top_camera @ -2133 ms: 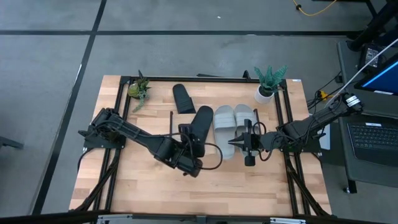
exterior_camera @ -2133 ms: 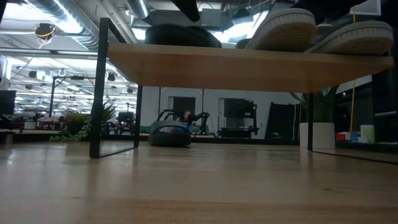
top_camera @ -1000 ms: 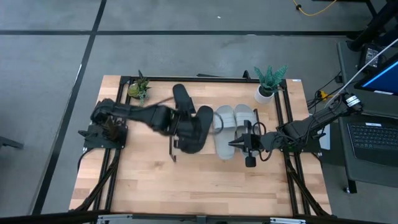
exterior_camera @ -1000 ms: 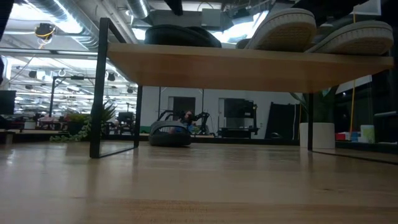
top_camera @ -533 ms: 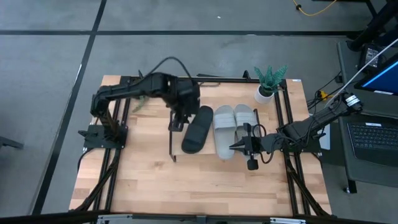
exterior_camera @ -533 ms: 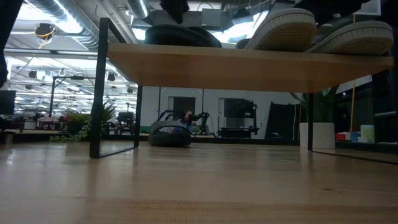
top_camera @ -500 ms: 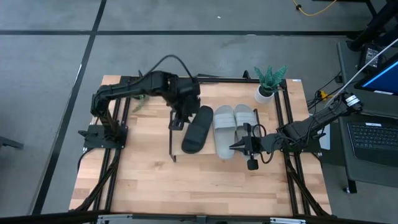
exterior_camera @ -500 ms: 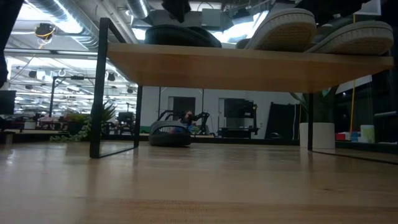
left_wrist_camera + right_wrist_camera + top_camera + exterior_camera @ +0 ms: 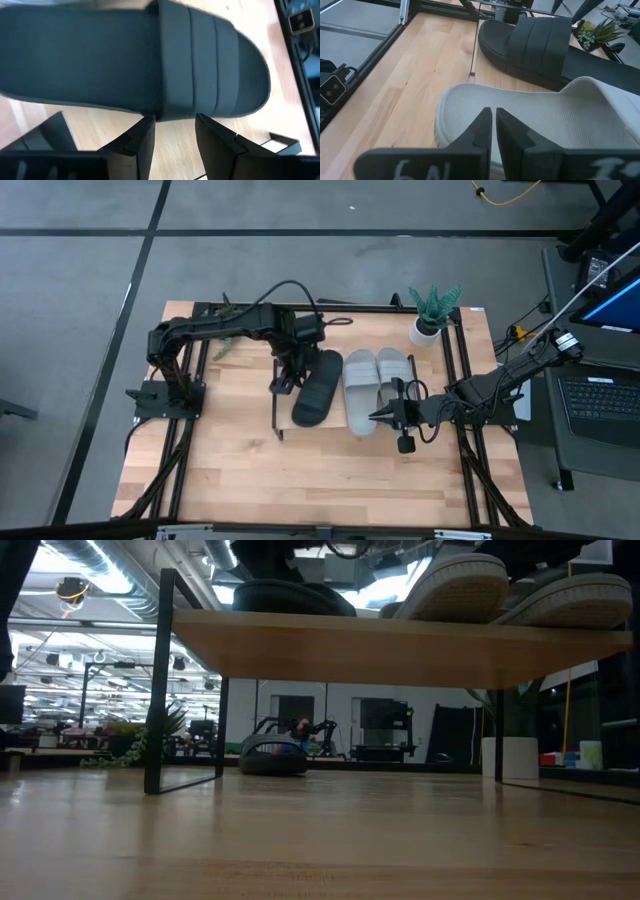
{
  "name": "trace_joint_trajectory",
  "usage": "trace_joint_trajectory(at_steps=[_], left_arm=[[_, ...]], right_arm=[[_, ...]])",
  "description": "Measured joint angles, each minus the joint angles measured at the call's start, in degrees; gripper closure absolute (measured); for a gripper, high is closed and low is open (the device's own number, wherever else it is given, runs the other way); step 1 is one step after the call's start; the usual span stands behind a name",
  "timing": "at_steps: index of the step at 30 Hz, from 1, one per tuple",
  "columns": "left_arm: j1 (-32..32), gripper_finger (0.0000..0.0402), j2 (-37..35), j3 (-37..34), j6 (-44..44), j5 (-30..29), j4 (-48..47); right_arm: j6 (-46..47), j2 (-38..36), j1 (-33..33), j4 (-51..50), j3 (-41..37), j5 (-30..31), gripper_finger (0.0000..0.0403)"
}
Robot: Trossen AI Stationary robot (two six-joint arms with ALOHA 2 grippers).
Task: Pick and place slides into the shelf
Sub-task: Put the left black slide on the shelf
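The shelf bears a black slide and two grey slides side by side. My left gripper hangs open by the shelf's left end. It points steeply down, and its fingers stand just short of the black slide's long side, at the strap. The other black slide lies on the table beyond the shelf, under my left arm, and shows as a dark hump. My right gripper is shut and stands over the near end of a grey slide.
A small green plant stands at the table's far left. A white-potted plant stands at the far right, beside the shelf. Black rails run along both table sides. The near half of the tabletop holds bare wood.
My left arm has swung level toward the table's far edge, and its wrist has turned. Its gripper has tipped down beside the black slide's left side and stays open. All three slides on the shelf have kept their places.
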Motion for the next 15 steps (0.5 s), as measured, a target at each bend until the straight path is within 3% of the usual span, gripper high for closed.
trace_joint_trajectory(at_steps=[15], left_arm=[[-0.2, 0.027, 0.0, -0.3, 3.7, 0.0, 3.0]], right_arm=[[0.2, 0.0, 0.0, 0.0, 0.0, 0.0, 0.0375]])
